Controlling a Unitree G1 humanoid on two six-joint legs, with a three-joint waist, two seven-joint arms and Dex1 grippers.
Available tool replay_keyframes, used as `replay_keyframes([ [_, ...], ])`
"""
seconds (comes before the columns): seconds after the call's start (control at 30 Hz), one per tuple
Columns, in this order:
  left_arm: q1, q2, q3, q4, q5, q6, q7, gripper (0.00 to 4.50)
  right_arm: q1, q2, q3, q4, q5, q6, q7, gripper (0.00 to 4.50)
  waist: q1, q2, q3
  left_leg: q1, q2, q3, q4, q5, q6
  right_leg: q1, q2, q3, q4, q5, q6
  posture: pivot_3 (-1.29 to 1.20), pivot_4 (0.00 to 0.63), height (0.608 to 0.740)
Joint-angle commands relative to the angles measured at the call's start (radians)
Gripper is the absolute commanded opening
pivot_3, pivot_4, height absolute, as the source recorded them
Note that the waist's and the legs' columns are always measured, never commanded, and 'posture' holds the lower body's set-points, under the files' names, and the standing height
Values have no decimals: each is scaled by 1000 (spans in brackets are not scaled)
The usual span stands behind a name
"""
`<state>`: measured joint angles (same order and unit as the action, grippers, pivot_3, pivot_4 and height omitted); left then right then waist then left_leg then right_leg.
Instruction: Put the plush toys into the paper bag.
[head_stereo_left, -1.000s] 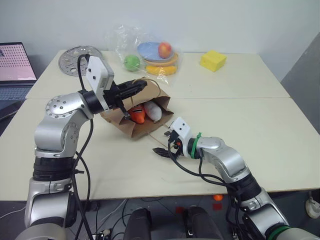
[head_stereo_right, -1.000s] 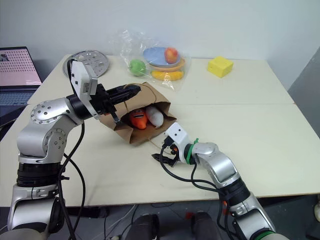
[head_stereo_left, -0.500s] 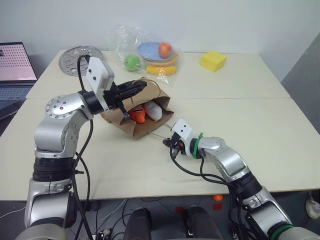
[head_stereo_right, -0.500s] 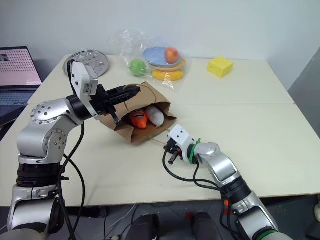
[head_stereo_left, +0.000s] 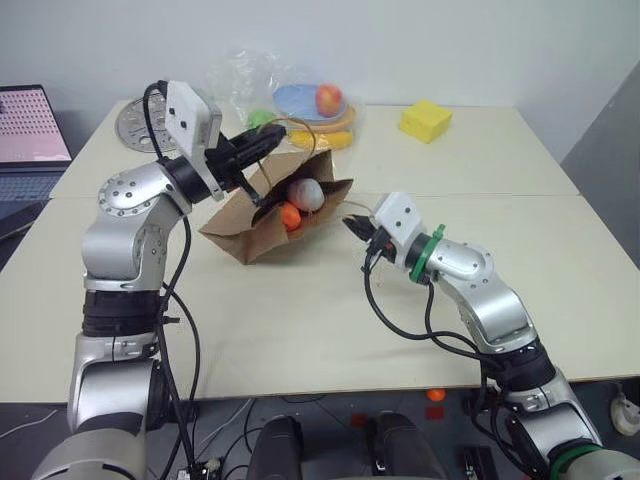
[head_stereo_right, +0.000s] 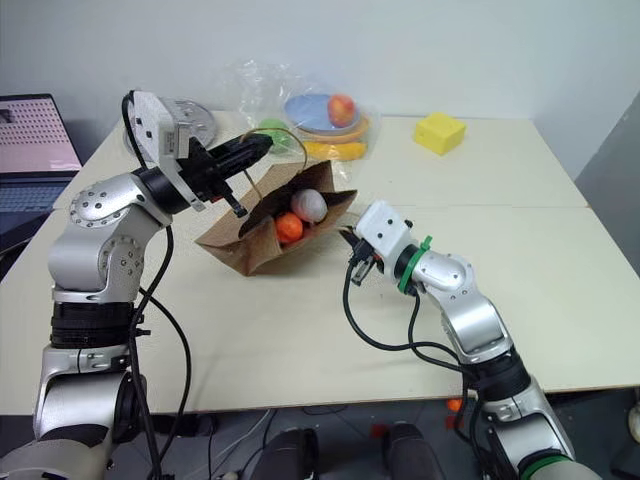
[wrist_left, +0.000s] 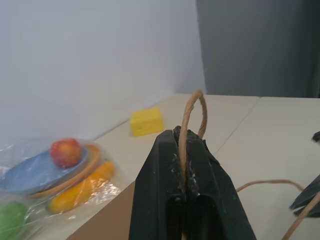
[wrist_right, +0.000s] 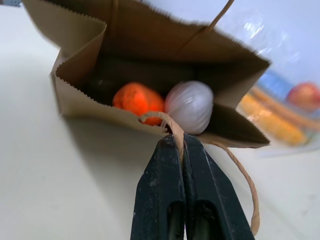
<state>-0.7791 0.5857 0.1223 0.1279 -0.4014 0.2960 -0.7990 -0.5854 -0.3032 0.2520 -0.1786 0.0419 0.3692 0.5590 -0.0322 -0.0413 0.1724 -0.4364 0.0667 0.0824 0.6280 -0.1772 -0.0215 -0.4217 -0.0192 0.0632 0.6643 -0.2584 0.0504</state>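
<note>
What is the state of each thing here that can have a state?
paper bag: tilted, mouth open
orange carrot toy: inside the bag
white egg toy: inside the bag
left gripper: shut on a twine handle
right gripper: shut on the other handle

Two robot grippers (head_stereo_left: 268, 140) (head_stereo_left: 356, 227) are holding up a tilted paper bag (head_stereo_left: 262, 222) containing plush toys (head_stereo_left: 298, 203).

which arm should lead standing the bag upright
Left, probably. Left hand pinches the far handle at the raised side of the paper bag. Right hand grips the near handle lower down; both toys are inside.
</note>
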Motion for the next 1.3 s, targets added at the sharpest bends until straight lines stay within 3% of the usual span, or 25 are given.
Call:
replay_keyframes([
  [0.03, -50, 7, 35, 10, 17, -37, 34, 0, -50, 23, -31, -26, -9, -82, -31, 11, 1, 0, 0, 0, 0, 0, 0, 0, 0, 0, 0, 0, 0, 0, 0, 0, 150, 740],
  [0.27, -10, 20, 36, 7, 36, -38, 43, 0, -91, 76, -17, 40, -13, -215, -37, 11, 1, 0, 0, 0, 0, 0, 0, 0, 0, 0, 0, 0, 0, 0, 0, 0, 150, 740],
  [0.87, 96, 91, 89, -70, 54, -7, 116, 0, -253, 333, 48, 329, 4, -282, -22, 11, 2, 0, 0, 0, 0, 0, 0, 0, 0, 0, 0, -1, 1, 0, 0, 0, 150, 740],
  [1.03, 121, 99, 100, -106, 30, 29, 113, 0, -269, 339, 51, 373, -10, -291, 4, 11, 2, 0, 0, 0, 0, 0, 0, 0, 0, 0, -1, -1, 1, 0, 0, 0, 150, 740],
  [1.13, 160, 103, 112, -154, 0, 66, 99, 621, -269, 327, 47, 370, -6, -284, 16, 0, -1, 0, 0, 0, 1, 0, 0, 0, 0, 0, -1, -1, 1, 0, 0, 0, 150, 740],
  [1.23, 216, 104, 144, -233, -45, 105, 103, 1493, -263, 302, 27, 340, 33, -244, 55, 648, -1, 0, 0, 0, 1, 0, 0, 0, 0, 0, 0, -1, 1, 0, 0, 0, 150, 740],
  [1.3, 293, 115, 192, -331, -100, 174, 115, 2097, -254, 263, 13, 291, 64, -213, 98, 1316, -1, 0, 0, 0, 2, 0, -1, 0, 0, 0, 0, -1, 1, 0, 0, 0, 150, 740],
])
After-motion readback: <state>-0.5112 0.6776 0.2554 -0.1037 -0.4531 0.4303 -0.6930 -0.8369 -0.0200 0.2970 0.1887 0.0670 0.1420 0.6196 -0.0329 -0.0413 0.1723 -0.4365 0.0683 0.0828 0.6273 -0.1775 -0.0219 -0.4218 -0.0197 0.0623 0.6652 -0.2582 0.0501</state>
